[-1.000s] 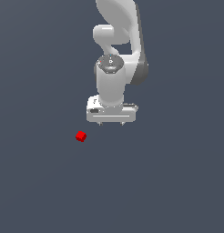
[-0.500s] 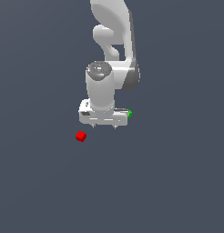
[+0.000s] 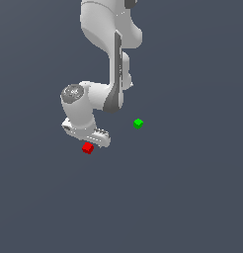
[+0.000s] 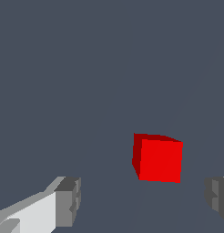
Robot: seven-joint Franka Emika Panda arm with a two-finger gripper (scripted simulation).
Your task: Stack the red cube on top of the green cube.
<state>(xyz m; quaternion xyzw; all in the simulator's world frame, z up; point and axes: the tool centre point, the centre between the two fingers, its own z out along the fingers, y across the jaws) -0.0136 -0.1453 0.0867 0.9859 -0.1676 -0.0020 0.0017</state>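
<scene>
Resting on the dark grey floor (image 3: 192,197): red cube (image 3: 87,147), sitting toward the exterior view's left, partly tucked under the lower edge of the white gripper (image 3: 89,141), not lifted. Lying well apart from it, farther back and toward the exterior view's right: green cube (image 3: 138,123), standing alone on the floor with nothing on top of it. Reaching down from above in the exterior view: white arm (image 3: 106,44), bending at a rounded joint and ending in the gripper body hanging directly over the red cube. Showing in the wrist view: red cube (image 4: 158,158) sitting upright on the floor, one bright face and one darker side face turning toward the camera. Flanking it in the wrist view: two grey fingertips (image 4: 68,201), spreading wide apart, one standing clear of the cube with bare floor between them, the other only peeking in at the frame edge, neither touching the cube. Gripper (image 4: 141,198) gaping, pinching nothing. Height of the fingertips above the floor: not telling from these views.
</scene>
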